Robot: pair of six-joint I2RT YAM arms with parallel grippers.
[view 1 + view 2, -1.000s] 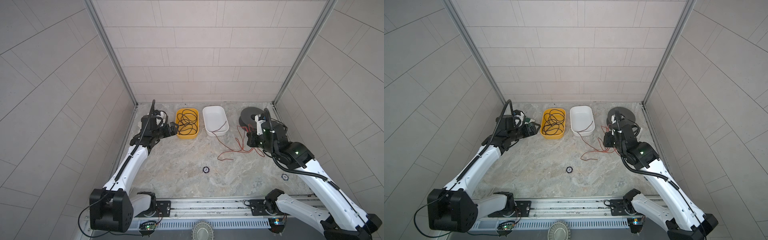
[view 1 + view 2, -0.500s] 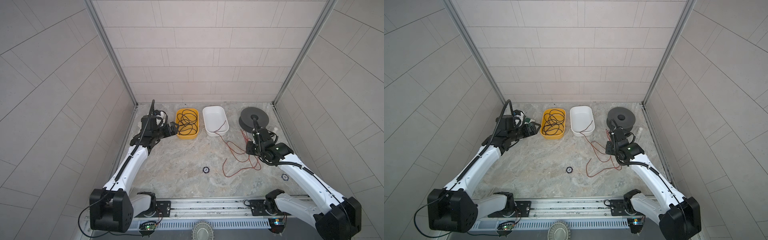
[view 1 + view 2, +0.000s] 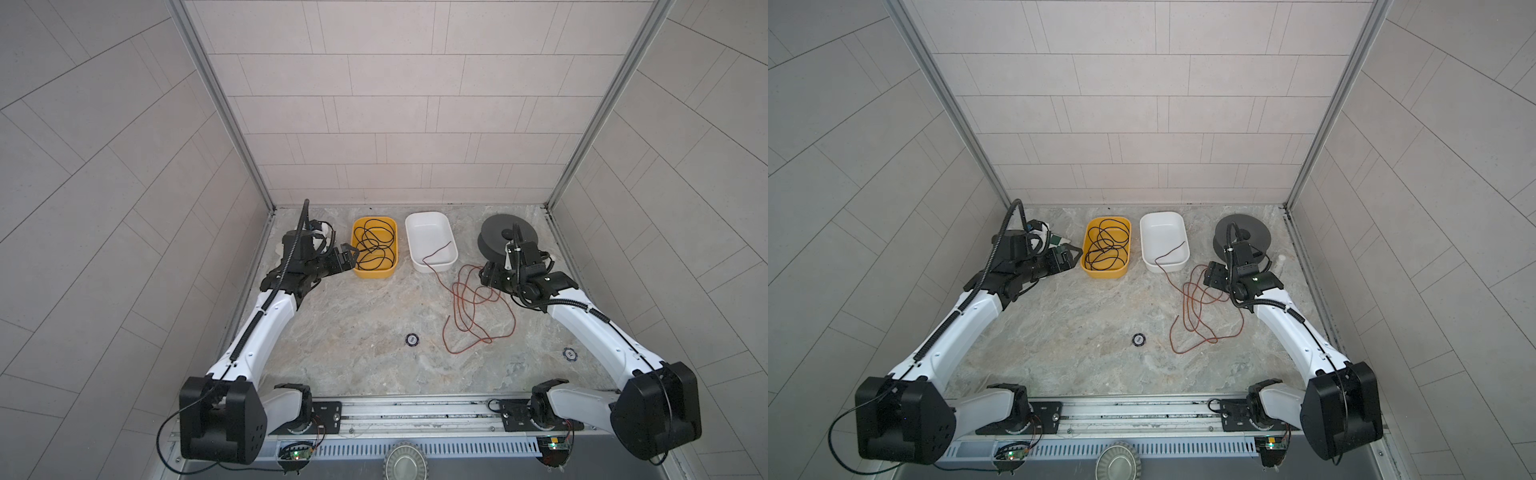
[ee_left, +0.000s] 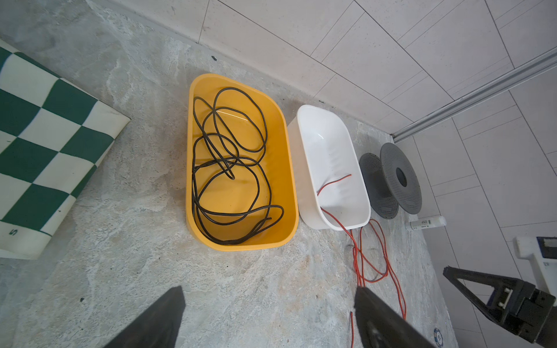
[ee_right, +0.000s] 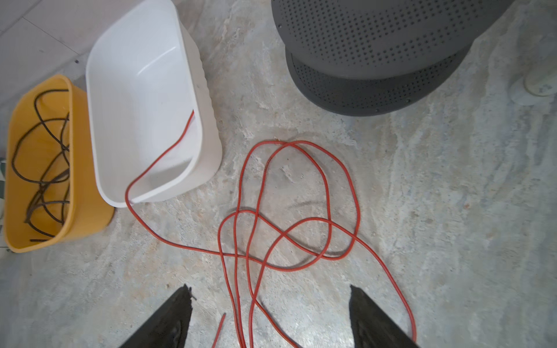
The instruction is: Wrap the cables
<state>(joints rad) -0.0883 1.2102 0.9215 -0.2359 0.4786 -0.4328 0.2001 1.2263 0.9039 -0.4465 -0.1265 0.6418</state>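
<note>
My right gripper (image 5: 268, 287) spread, empty; left gripper (image 4: 268, 289) spread too. Loose thin red wire (image 5: 283, 235) on counter (image 5: 452, 211) just ahead of right gripper, end in white plastic tub (image 5: 208, 150). Risk, I reckon: pinching crossed strands tangles wrap.

Only legible mark I find, left wrist view: a single dark "S" on the white border of the green-and-white checked mat (image 4: 54, 144); print on the small white tube (image 4: 425, 223) too small to read.
</note>
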